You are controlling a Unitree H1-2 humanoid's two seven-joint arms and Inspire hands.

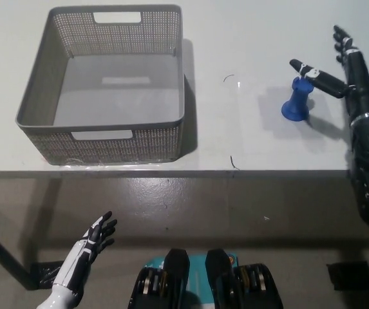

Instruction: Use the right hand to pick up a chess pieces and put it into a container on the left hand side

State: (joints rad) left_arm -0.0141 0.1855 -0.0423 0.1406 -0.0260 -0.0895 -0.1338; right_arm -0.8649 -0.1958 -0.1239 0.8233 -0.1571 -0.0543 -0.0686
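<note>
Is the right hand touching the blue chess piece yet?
Cannot tell. In the head view one finger of the open right hand overlaps the top of the blue chess piece, but the steep angle hides any gap.

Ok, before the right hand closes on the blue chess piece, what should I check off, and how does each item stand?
1. Blue chess piece upright on the table: ok.
2. Right hand open, fingers apart: ok.
3. Right hand placed around the piece: not yet; one finger crosses over its top.
4. Grey basket empty and ready: ok.
5. Path from piece to basket free of other things: ok.
6. Left hand out of the way, below the table edge: ok.
</note>
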